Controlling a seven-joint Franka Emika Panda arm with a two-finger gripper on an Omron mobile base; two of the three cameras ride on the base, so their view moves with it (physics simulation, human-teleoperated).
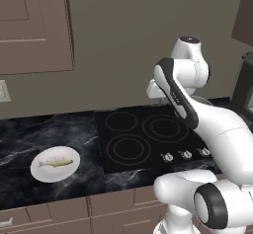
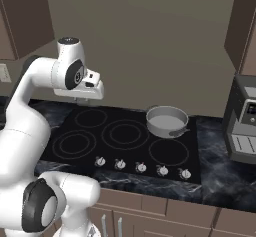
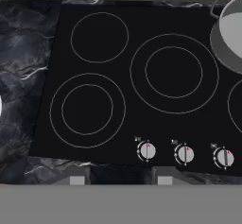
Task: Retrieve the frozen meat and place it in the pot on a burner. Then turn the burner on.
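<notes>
Small slender yellowish-olive fish with grey back (image 1: 55, 163) on round plain white plate (image 1: 39, 174). Wide shallow grey metal pot (image 2: 167, 121), paler grey inside. Flat black glass cooktop (image 3: 123, 83) with thin pale grey burner rings; silver-grey round knobs (image 3: 147, 150) with red pointer marks. Black marble-patterned countertop (image 1: 44, 134), white-grey veins. Brown wooden cabinets (image 1: 34, 25). Taupe wall (image 2: 150, 46).

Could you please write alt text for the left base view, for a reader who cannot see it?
A small fish lies on a round white plate on the dark marble counter, left of a black cooktop. The white robot arm rises at right, above the cooktop's knobs.
</notes>
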